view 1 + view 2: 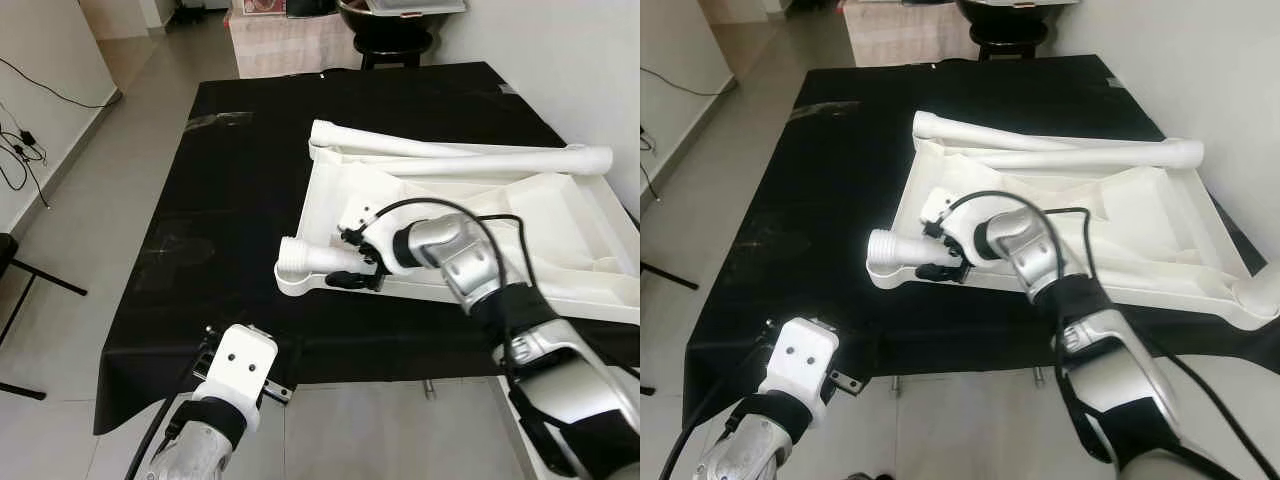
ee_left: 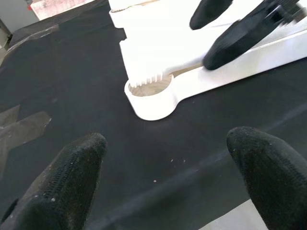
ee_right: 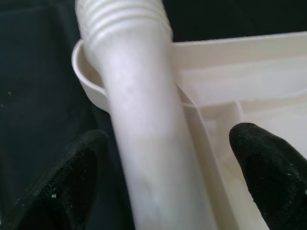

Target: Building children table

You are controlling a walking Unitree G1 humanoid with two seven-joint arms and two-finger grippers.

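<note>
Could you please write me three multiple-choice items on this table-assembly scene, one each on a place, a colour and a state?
1. Where does the threaded leg in the right gripper lie?
A. over the tabletop's near-left corner socket
B. on the floor
C. on the stool

2. What colour is the cloth under the tabletop?
A. white
B. black
C. red

3. How is the left gripper?
A. shut on a leg
B. shut on the cloth
C. open, holding nothing

Key: 1 A, the threaded end pokes past that corner; 2 B, black all around the white parts; 3 C, its fingers stand apart over bare cloth.

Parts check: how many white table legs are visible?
4 legs: two lie along the tabletop's far edge, one in the right gripper over its near-left corner, one at its near-right corner; more may be hidden.
</note>
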